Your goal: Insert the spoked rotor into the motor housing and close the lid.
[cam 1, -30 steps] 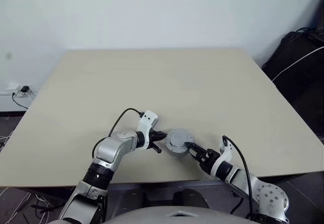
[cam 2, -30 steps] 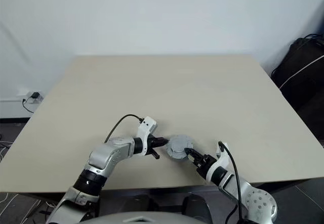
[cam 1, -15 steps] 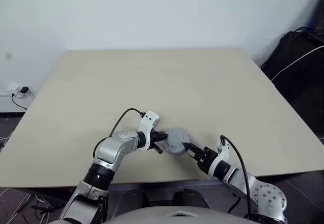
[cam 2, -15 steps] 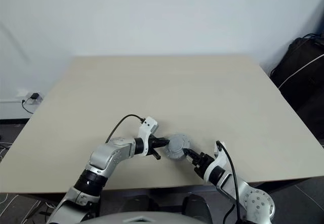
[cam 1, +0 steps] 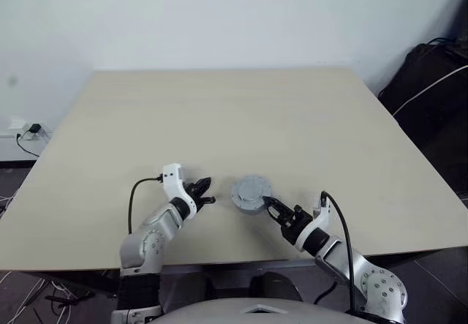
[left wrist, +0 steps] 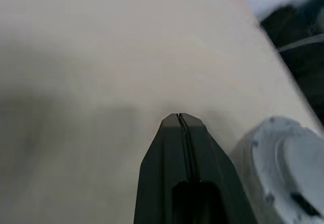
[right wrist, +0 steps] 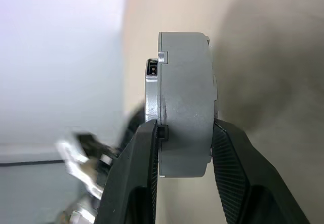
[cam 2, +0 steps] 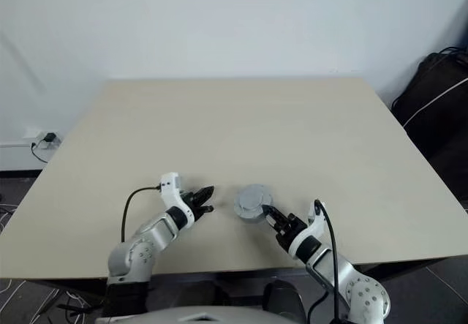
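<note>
Left fingers (left wrist: pixel 178 148): pressed together with nothing between them; left gripper (cam 1: pixel 203 191) hangs clear above the table (cam 1: pixel 219 112), at about 9 o'clock of the housing.
Housing (cam 1: pixel 251 194): grey squat cup with the lid (left wrist: pixel 298 168) seated on top; sits near the front edge of the table, between the two grippers.
Rotor: not to be seen; judged to be inside, under the lid.
Right gripper (cam 1: pixel 272 208): partly closed, clamped on the housing; the right wrist view has one finger (right wrist: pixel 136 178) on the lid face and the other on the base face, so it pinches the stack across its thickness.
Key relation: housing lies at about 3 o'clock from the left fingers, with a gap of bare table between; from the right fingers it lies at about 11 o'clock and in contact. The right arm is the nearer one, and any last squeeze or a release looks to be its job.
Axis: the housing is round and short; its flat faces lie against the right fingers.
Change from a second ago: the left gripper was at the housing's left side, touching or nearly so; now it has drawn off to the left and rolled. The right gripper has kept its place on the housing and closed a little more.
Progress: judged close to done, lid on.
</note>
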Controlling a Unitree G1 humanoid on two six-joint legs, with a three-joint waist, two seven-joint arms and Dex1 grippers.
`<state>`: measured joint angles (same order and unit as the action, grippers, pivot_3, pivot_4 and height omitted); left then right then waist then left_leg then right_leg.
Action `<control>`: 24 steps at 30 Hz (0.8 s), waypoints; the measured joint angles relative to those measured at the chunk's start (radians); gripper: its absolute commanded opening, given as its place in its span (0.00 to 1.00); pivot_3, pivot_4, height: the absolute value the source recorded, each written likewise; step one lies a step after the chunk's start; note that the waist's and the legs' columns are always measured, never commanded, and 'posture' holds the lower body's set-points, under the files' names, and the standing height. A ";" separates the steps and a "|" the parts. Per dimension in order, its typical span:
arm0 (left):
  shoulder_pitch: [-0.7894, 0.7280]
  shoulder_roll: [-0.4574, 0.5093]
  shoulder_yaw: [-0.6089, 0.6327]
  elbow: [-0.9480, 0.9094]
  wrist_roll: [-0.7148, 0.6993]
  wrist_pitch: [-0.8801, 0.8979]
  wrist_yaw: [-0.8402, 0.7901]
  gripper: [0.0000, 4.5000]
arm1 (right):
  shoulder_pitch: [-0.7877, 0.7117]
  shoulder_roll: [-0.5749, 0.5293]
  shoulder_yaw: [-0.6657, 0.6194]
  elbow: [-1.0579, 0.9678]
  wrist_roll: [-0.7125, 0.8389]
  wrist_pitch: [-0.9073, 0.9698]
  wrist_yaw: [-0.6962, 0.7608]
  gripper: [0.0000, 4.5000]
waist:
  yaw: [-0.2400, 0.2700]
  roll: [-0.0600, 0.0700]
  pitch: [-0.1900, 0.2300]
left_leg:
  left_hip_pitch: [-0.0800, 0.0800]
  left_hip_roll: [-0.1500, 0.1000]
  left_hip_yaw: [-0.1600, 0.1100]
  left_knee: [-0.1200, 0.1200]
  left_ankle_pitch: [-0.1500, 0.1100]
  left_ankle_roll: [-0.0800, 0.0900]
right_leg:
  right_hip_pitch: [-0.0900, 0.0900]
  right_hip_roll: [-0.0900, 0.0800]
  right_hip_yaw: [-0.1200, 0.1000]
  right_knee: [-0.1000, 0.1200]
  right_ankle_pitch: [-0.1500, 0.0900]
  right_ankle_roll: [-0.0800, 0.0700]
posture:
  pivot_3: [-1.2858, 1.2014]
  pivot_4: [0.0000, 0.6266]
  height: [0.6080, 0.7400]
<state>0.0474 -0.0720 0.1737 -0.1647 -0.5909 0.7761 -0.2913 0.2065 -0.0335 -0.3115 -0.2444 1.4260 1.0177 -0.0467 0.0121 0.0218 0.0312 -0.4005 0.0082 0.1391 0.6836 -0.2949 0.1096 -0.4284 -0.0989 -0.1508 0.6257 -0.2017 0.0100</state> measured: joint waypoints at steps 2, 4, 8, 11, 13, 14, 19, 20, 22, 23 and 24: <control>0.018 -0.002 0.048 -0.021 -0.104 0.030 0.014 0.00 | -0.018 -0.001 0.007 0.000 0.018 -0.013 -0.004 0.27 | 0.001 0.000 0.000 | 0.000 0.000 0.000 0.000 0.000 0.000 | 0.000 0.000 0.000 0.000 0.000 0.000 | 0.52 0.00 1.00; 0.030 -0.003 0.076 -0.043 -0.218 0.054 0.039 0.04 | -0.031 -0.002 0.019 0.001 0.035 -0.026 -0.007 0.27 | 0.001 -0.001 0.001 | 0.000 0.000 0.000 0.000 0.000 0.001 | 0.000 0.000 0.000 -0.001 0.000 0.000 | 0.52 0.00 1.00; 0.067 -0.005 0.110 -0.054 -0.444 0.075 0.104 0.27 | -0.058 -0.003 0.033 0.010 0.047 -0.040 -0.014 0.27 | -0.001 -0.001 0.002 | 0.000 0.000 0.000 0.000 0.000 0.001 | 0.000 0.001 0.000 -0.001 0.000 0.000 | 0.52 0.00 1.00; 0.105 -0.004 0.099 -0.059 -0.595 0.096 0.145 0.49 | -0.103 -0.009 0.043 0.021 0.050 -0.055 -0.016 0.27 | -0.003 -0.001 0.003 | 0.000 0.000 0.001 0.000 0.000 0.000 | 0.001 0.001 0.000 -0.001 0.000 0.000 | 0.52 0.00 1.00; 0.121 -0.001 0.067 -0.059 -0.669 0.102 0.169 0.64 | -0.132 -0.012 0.052 0.028 0.052 -0.060 -0.016 0.27 | -0.002 -0.002 0.004 | 0.000 0.000 0.001 0.000 0.000 0.000 | 0.001 0.001 0.000 -0.001 0.000 0.000 | 0.52 0.00 1.00; 0.124 0.000 0.053 -0.058 -0.690 0.103 0.177 0.72 | -0.144 -0.014 0.057 0.030 0.053 -0.060 -0.016 0.27 | -0.002 -0.002 0.004 | 0.000 0.000 0.001 0.000 0.000 0.000 | 0.001 0.001 0.000 -0.001 0.000 0.000 | 0.52 0.00 1.00; 0.133 0.003 -0.025 -0.041 -0.792 0.072 0.194 1.00 | -0.202 -0.033 0.083 0.039 0.063 -0.058 -0.016 0.27 | -0.002 -0.002 0.004 | 0.000 0.000 0.001 0.000 0.002 -0.004 | 0.001 0.002 0.000 -0.001 0.000 0.000 | 0.52 0.00 1.00; 0.134 0.003 -0.034 -0.038 -0.802 0.065 0.193 1.00 | -0.205 -0.037 0.086 0.040 0.065 -0.057 -0.016 0.27 | -0.002 -0.002 0.004 | 0.000 0.000 0.001 0.000 0.002 -0.004 | 0.001 0.002 0.000 -0.001 0.000 0.000 | 0.52 0.00 1.00; 0.137 0.004 -0.054 -0.033 -0.826 0.046 0.187 1.00 | -0.206 -0.048 0.098 0.042 0.075 -0.049 -0.017 0.27 | -0.002 -0.002 0.004 | 0.000 0.000 0.002 0.000 0.002 -0.004 | 0.001 0.002 0.000 -0.001 0.000 0.000 | 0.52 0.00 1.00; 0.138 0.005 -0.065 -0.031 -0.834 0.038 0.182 1.00 | -0.206 -0.055 0.108 0.042 0.078 -0.045 -0.018 0.27 | -0.002 -0.002 0.004 | 0.000 0.000 0.002 0.000 0.002 -0.004 | 0.001 0.002 0.001 -0.001 0.000 0.000 | 0.52 0.00 1.00; 0.138 0.005 -0.078 -0.031 -0.841 0.027 0.178 1.00 | -0.204 -0.060 0.117 0.042 0.086 -0.038 -0.019 0.27 | -0.002 -0.002 0.004 | 0.000 0.000 0.002 0.000 0.002 -0.004 | 0.001 0.002 0.001 -0.001 0.000 0.000 | 0.52 0.00 1.00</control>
<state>0.1850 -0.0670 0.0953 -0.1957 -1.4322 0.8030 -0.1134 0.0024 -0.0939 -0.1949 -0.2024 1.5119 0.9800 -0.0661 0.0098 0.0195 0.0351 -0.4008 0.0079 0.1409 0.6838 -0.2927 0.1058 -0.4277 -0.0969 -0.1502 0.6252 -0.2016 0.0098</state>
